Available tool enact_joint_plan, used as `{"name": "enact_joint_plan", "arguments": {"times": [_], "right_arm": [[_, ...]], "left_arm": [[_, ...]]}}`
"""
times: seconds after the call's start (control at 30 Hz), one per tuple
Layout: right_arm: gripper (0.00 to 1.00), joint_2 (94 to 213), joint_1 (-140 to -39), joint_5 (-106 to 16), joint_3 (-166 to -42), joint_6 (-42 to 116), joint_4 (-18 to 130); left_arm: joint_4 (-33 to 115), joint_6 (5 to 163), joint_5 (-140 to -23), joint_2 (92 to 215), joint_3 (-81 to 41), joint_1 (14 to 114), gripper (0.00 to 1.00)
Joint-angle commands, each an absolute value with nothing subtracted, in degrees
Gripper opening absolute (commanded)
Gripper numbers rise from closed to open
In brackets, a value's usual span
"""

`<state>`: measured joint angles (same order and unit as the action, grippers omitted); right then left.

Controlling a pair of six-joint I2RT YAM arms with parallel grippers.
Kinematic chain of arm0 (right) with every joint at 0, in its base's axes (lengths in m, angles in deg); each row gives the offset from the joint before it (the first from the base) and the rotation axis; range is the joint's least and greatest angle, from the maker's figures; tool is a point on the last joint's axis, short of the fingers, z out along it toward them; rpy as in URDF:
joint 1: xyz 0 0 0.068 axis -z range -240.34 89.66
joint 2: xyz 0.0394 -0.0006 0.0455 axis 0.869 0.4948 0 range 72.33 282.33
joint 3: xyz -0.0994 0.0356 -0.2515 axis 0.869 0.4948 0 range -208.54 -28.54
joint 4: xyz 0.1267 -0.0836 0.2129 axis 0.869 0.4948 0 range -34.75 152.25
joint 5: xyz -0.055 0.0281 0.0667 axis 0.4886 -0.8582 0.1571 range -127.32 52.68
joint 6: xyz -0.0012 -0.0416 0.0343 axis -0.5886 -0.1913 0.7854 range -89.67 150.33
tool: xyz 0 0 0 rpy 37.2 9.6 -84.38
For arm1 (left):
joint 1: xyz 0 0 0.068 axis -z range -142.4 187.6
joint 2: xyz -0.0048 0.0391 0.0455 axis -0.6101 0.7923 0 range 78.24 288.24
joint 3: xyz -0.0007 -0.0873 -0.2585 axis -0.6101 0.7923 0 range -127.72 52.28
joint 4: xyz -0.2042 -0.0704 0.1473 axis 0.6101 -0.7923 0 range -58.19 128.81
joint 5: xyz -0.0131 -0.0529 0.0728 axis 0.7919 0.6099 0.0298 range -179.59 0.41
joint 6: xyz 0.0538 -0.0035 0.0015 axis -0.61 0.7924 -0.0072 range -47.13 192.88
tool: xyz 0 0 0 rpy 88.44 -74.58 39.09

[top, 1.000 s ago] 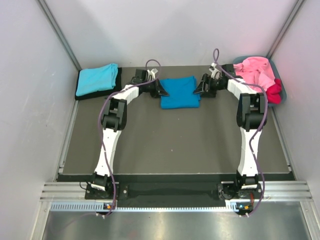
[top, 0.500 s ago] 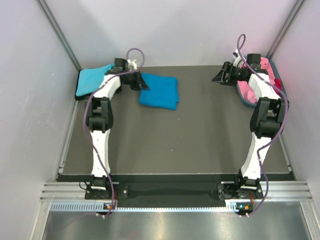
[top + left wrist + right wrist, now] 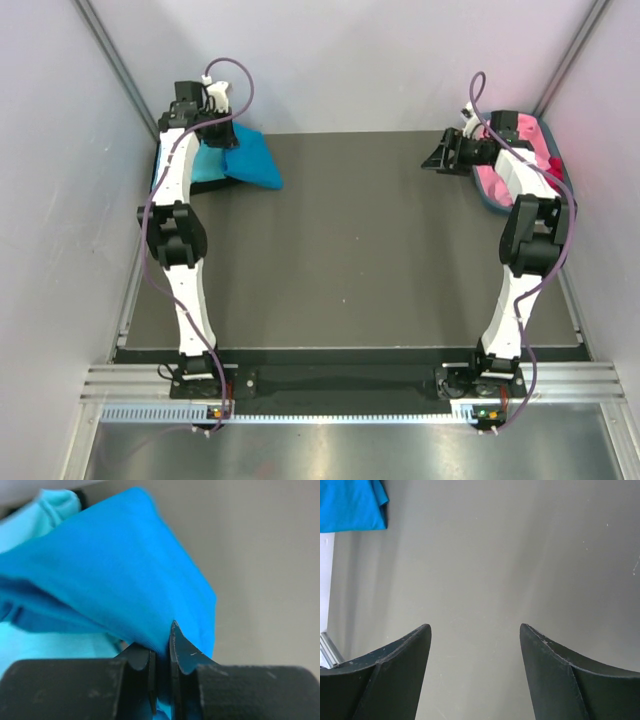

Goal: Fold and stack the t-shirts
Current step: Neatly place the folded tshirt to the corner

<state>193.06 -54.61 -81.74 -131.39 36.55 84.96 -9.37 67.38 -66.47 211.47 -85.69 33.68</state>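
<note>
My left gripper (image 3: 161, 647) clamps the blue t-shirt (image 3: 115, 570) by one edge; if it slips, the fold spills beside the turquoise t-shirt (image 3: 47, 505).

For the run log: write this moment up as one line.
left gripper: shut on blue shirt | blue shirt: partly over turquoise shirt, far-left corner | right gripper: open, empty, beside tub

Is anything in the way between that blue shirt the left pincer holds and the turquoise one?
Nothing visible. The left pincer grips the blue shirt, which hangs in the air partly over the turquoise shirt.
</note>
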Motion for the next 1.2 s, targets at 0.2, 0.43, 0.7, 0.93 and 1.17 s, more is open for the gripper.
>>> {"name": "enact_joint_plan", "arguments": {"times": [0.2, 0.43, 0.7, 0.93, 1.17], "right_arm": [[0.71, 189.84, -54.81, -84.86, -130.23, 37.80, 82.41], [0.71, 189.40, -54.81, -85.30, -129.18, 38.59, 81.27], [0.71, 188.61, -54.98, -85.30, -127.42, 39.03, 80.65], [0.71, 187.47, -54.98, -85.30, -125.40, 38.50, 80.47], [0.71, 186.85, -54.98, -85.30, -124.52, 38.33, 80.47]], "left_arm": [[-7.68, 55.48, -82.02, 210.07, -94.22, 34.26, 0.00], [-5.22, 51.87, -85.80, 212.36, -97.30, 31.98, 0.00], [-3.20, 49.41, -88.96, 216.13, -98.89, 30.66, 0.00], [0.40, 46.51, -96.26, 219.21, -99.68, 29.95, 0.00], [3.92, 44.58, -102.06, 220.36, -101.00, 28.02, 0.00]]}}
